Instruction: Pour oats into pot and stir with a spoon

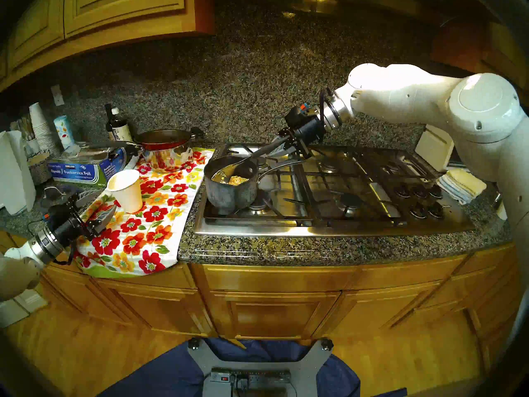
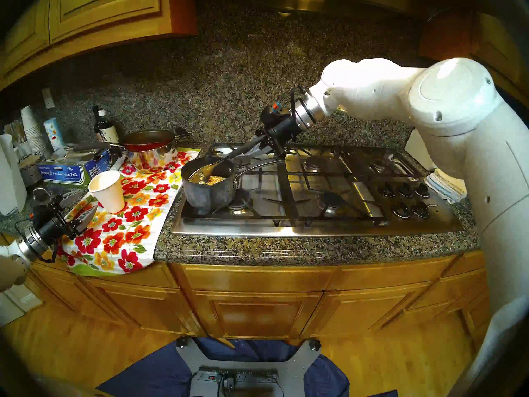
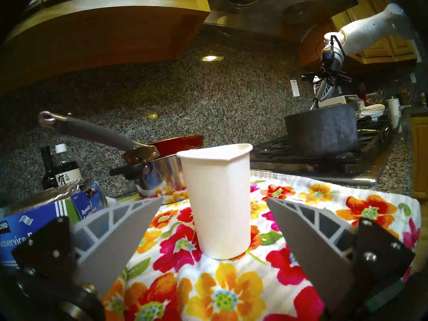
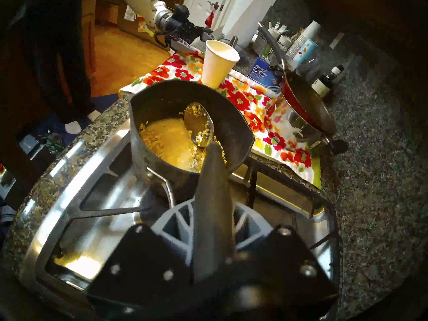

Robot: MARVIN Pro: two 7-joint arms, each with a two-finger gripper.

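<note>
Head views: the right pincer is clenched on the large metal spoon's long dark handle, its silver bowl down in the small dark grey mottled pot among pale oat flakes.

Left wrist view: the left pincer is released, a white paper cup standing just ahead between its fingers.

Right wrist view: the spoon bowl rests beyond the pincer, flecked with oats.

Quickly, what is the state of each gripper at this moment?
Left gripper: open, empty, near the white paper cup.
Right gripper: closed on the dark-handled metal serving spoon.
</note>
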